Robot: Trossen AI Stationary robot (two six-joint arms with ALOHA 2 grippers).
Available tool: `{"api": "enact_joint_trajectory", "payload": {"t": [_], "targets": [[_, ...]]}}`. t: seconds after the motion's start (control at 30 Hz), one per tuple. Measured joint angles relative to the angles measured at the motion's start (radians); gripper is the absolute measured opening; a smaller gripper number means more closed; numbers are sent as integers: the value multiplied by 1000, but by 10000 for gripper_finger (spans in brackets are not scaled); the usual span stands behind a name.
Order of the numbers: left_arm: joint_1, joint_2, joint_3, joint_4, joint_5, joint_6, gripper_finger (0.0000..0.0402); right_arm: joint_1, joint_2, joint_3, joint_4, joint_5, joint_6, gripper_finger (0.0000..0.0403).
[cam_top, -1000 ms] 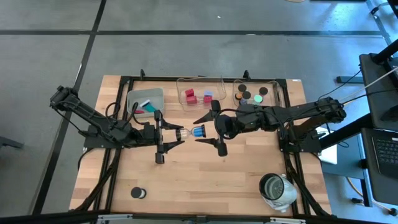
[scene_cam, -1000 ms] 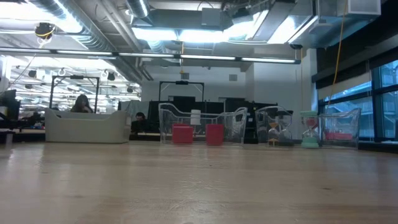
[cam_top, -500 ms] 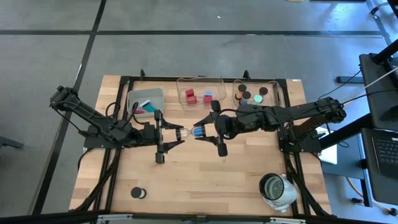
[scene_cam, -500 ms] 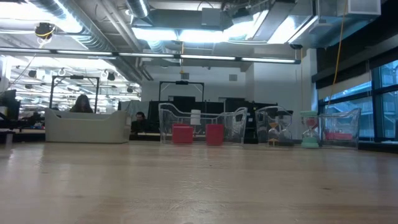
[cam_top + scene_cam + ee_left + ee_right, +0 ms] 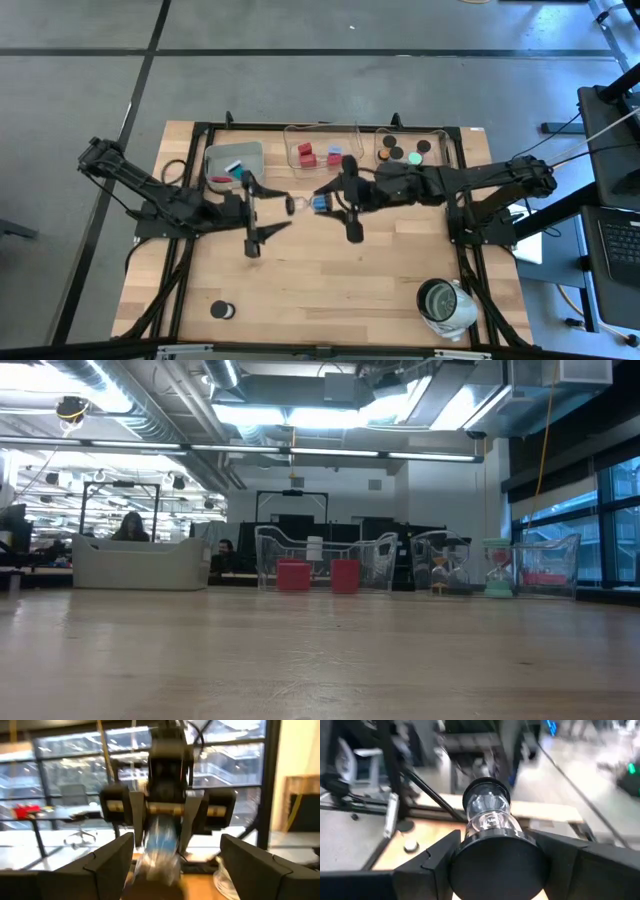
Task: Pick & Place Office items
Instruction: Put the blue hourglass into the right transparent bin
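High view: grey tray point(image 5: 222, 158) left of the middle clear tray point(image 5: 320, 133) holds teal and white pieces; middle tray has red blocks point(image 5: 306, 153); clear tray on its right point(image 5: 444, 140) has black caps, green disc point(image 5: 414, 158); left hand point(image 5: 268, 207) spread, empty; right hand point(image 5: 328, 201) clamps hourglass point(image 5: 312, 204) below middle tray. Right wrist view: fingers point(image 5: 422, 865) pinch hourglass cap.

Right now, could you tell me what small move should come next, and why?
Probably the right hand should carry the hourglass away toward the trays. It is shut on the hourglass's blue end, while the left hand stands open at the other end, gripping nothing. Which tray it belongs in, I cannot tell.
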Motion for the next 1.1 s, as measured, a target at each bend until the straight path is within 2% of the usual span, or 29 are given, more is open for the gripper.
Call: {"api": "enact_joint_trajectory", "payload": {"t": [0.13,0.2,0.4,0.53,0.67,0.87,1.1], "targets": [[-1,-60,0,0,-114,62,307,-54,-12,0,-123,18,74,208],[0,-88,0,-2,-184,83,310,-86,-23,-1,-219,60,115,208],[0,-125,0,-68,-402,82,310,-205,-86,0,-590,208,274,209],[0,-119,0,-144,-502,58,310,-317,-106,0,-829,225,365,209],[0,-117,0,-215,-528,20,310,-434,-104,0,-1041,228,452,209],[0,-117,0,-261,-536,6,310,-569,-101,0,-1271,235,568,209],[0,-117,0,-371,-536,-70,310,-653,-101,-87,-1321,239,563,210]]}}
